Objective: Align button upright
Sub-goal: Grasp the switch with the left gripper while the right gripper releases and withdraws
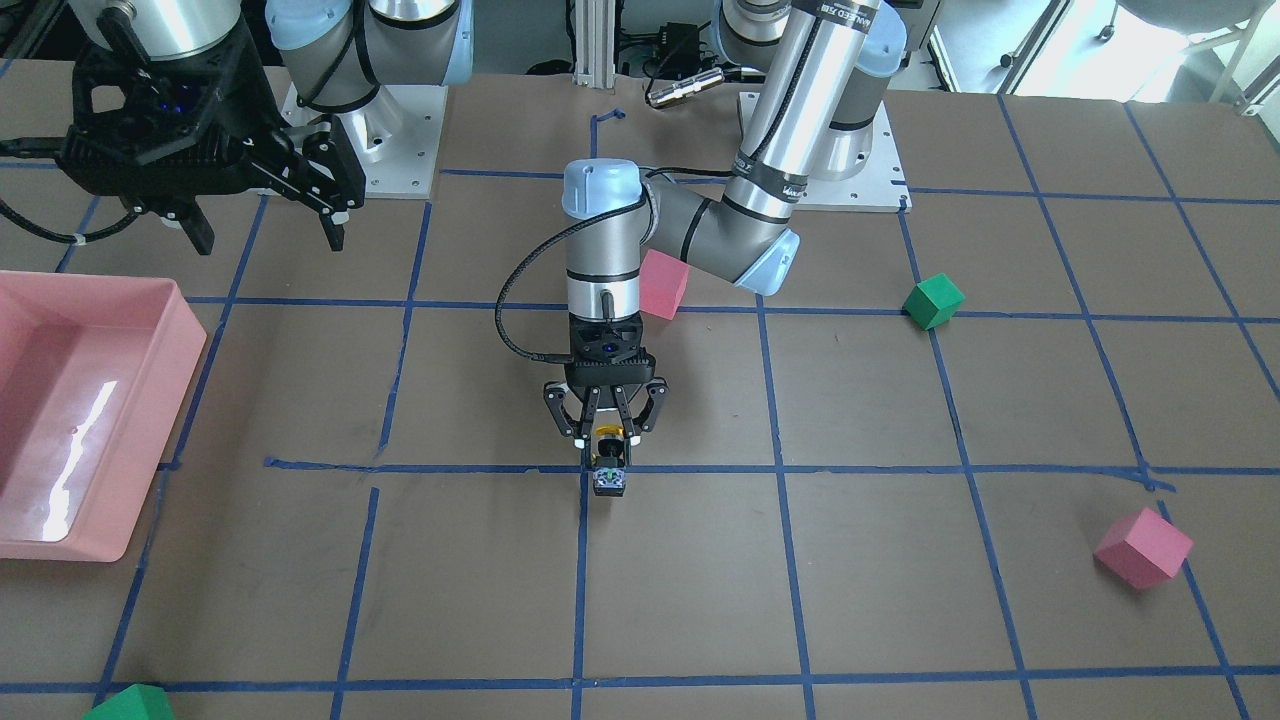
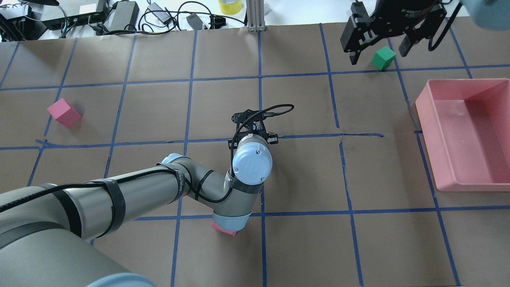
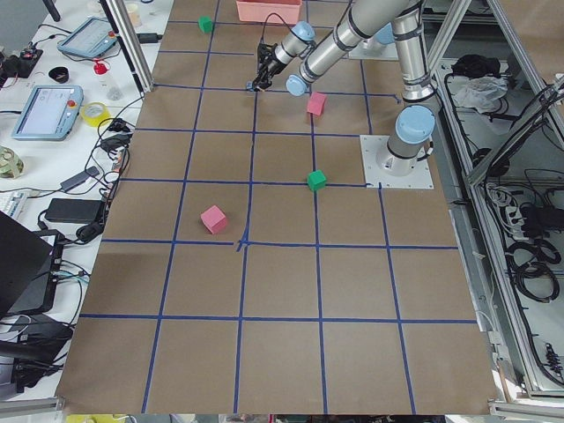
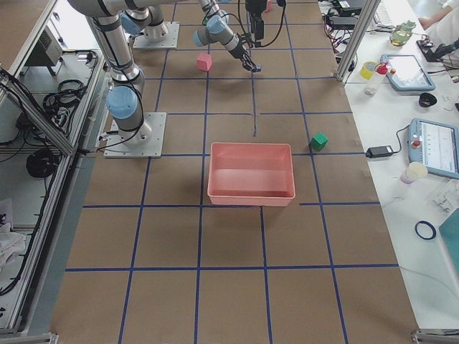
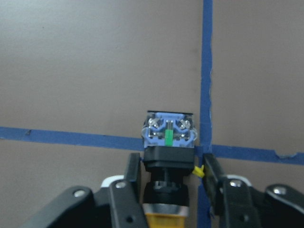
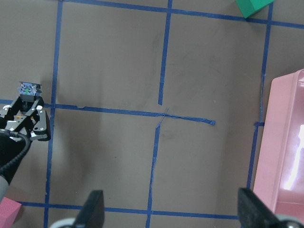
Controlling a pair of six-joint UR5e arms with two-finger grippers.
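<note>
The button (image 1: 608,470) is between the fingers of my left gripper (image 1: 608,452) near a blue tape crossing at mid-table. In the left wrist view the button (image 5: 168,142) shows its silvery-blue contact base pointing away from the palm, the black body between the fingers (image 5: 133,178), and the yellow cap at the bottom edge. The left gripper (image 5: 172,179) is shut on the black body. I cannot tell if the button touches the table. The right wrist view also shows the button (image 6: 29,88). My right gripper (image 1: 270,225) hangs open and empty above the table, far from the button.
A pink tray (image 1: 190,340) stands on the robot's right side. Red cubes (image 1: 662,285) (image 1: 1143,547) and green cubes (image 1: 933,301) (image 1: 130,703) lie scattered on the table. The left arm's elbow (image 1: 760,250) hangs over the nearest red cube.
</note>
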